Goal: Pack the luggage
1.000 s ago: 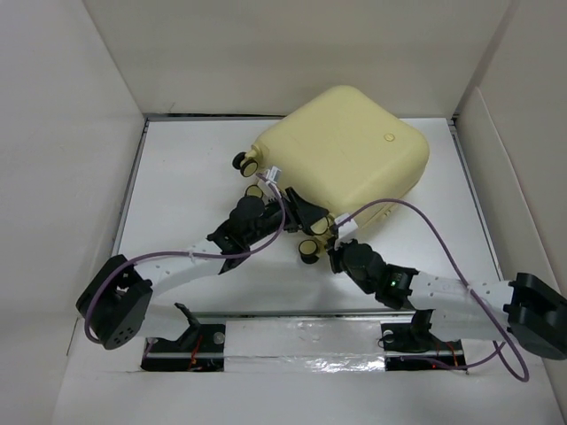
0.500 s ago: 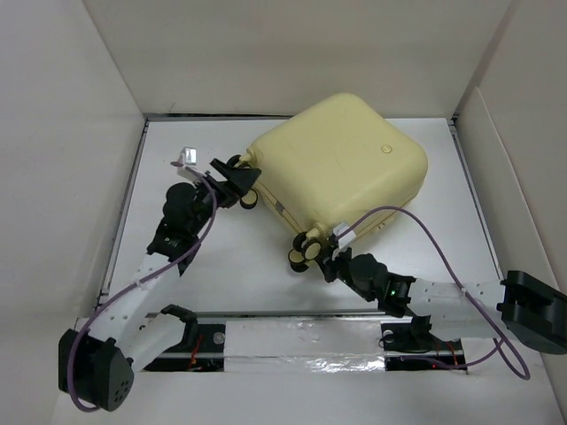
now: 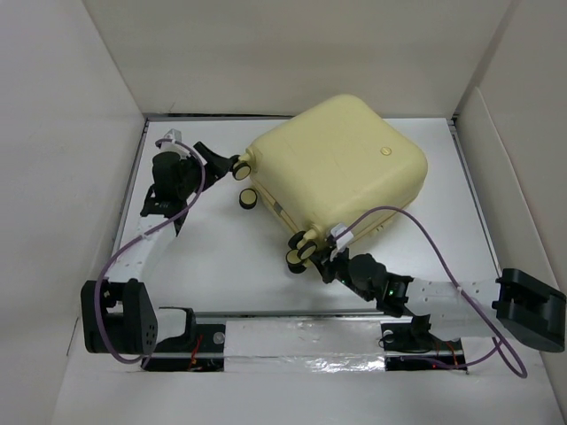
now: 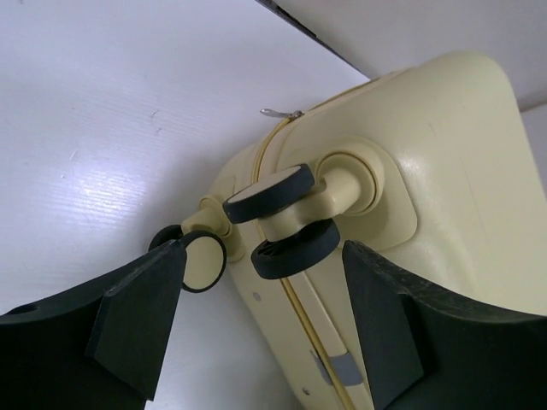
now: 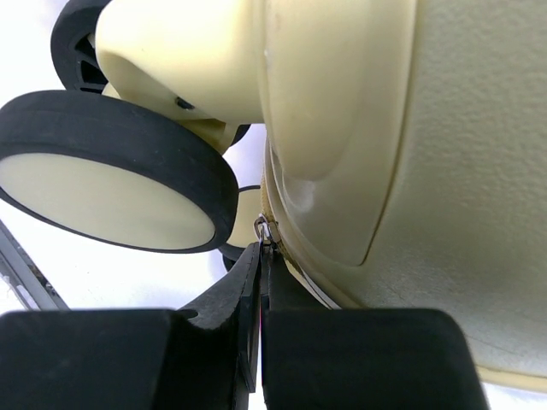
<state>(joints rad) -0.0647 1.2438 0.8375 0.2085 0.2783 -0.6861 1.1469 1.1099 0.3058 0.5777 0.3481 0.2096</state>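
The luggage (image 3: 341,168) is a pale-yellow hard-shell suitcase lying closed on the white table, emblem side up. My left gripper (image 3: 221,161) is open at its far-left corner, with a black-and-yellow wheel pair (image 4: 282,213) between the jaws but not touched. In the left wrist view the shell (image 4: 444,154) fills the right side. My right gripper (image 3: 330,259) is at the near-left corner beside the lower wheels (image 3: 301,250). In the right wrist view it (image 5: 261,252) is shut on a small metal zipper pull (image 5: 266,231) at the shell's seam (image 5: 410,128), next to a wheel (image 5: 111,175).
White walls enclose the table on the left, back and right. A second zipper pull (image 4: 278,113) lies on the seam near the far corner. The right arm's purple cable (image 3: 425,221) loops over the suitcase's near edge. A metal rail (image 3: 301,328) runs along the front.
My left arm has swung from the suitcase's near edge out to the far left and now straddles the far-left wheels. The suitcase has turned slightly. The right gripper stays at the near-left corner.
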